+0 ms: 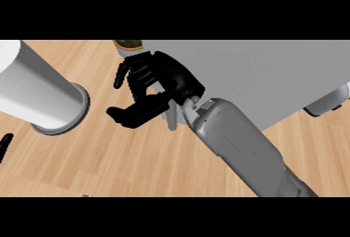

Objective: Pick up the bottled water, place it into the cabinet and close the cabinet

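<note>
My right hand (pixel 167 78) hovers at the front left corner of the grey cabinet (pixel 273 74), its fingers spread and relaxed and the thumb (pixel 137 113) pointing left over the floor. Nothing is held in it. A short grey handle bar (pixel 171 119) shows just below the palm, partly hidden by the wrist. The cabinet's inside cannot be seen from here. Only the lower end of the water bottle is in view. Only a sliver of my left hand (pixel 5 146) shows at the left edge.
A tall white cylinder on a grey round base (pixel 41 88) stands at the left. The lower end of the water bottle peeks in at the top beside the cabinet. A white object (pixel 328 102) sits at the right edge. Wooden floor (pixel 137 162) lies in front.
</note>
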Robot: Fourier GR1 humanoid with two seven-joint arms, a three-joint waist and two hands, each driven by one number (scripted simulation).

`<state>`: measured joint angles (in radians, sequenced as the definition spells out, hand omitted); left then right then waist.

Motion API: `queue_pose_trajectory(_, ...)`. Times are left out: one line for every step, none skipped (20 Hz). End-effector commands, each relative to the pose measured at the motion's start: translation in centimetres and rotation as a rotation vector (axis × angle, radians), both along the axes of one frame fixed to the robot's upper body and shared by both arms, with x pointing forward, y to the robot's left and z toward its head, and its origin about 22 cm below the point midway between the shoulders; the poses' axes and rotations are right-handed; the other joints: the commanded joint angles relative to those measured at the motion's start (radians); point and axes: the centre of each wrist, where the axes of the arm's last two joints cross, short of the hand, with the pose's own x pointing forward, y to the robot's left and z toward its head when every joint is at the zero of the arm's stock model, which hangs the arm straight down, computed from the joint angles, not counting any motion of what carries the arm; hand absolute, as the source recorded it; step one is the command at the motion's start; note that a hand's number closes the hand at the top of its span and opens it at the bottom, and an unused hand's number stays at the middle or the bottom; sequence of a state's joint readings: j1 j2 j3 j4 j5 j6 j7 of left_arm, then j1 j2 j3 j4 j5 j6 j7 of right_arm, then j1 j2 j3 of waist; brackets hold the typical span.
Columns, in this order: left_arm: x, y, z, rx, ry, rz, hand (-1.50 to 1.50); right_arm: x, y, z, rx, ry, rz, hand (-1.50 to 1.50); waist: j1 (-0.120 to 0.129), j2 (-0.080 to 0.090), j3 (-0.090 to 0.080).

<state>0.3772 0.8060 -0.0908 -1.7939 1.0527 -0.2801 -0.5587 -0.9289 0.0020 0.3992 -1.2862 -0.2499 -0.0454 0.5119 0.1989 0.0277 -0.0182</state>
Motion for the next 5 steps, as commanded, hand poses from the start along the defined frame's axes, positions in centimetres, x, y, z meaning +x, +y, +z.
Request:
queue_pose_trajectory(-0.3,0.0,-0.2,-0.009,0.003,0.007,-1.5,3.6,-1.9,1.5,0.166,0.006,-0.252,-1.5,-0.033,0.014,0.016)
queue_pose_trajectory(-0.4,0.5,-0.3,-0.001,0.009,0.014,-1.5,3.6,-1.4,1.6,0.162,0.005,-0.251,-1.5,-0.033,0.013,0.015)
queue_pose_trajectory(-0.7,0.0,-0.4,-0.015,0.005,0.007,-1.5,3.9,-1.2,1.8,0.171,0.015,-0.252,-1.5,-0.029,0.013,0.016)
queue_pose_trajectory(-0.5,0.2,-0.5,-0.009,0.007,0.012,-1.5,4.0,-0.8,1.9,0.176,0.011,-0.24,-1.5,-0.045,0.015,0.015)
queue_pose_trajectory(-0.9,0.6,-0.2,-0.003,0.008,0.013,-1.5,4.0,-0.3,2.0,0.167,0.007,-0.262,-1.5,-0.032,0.006,0.015)
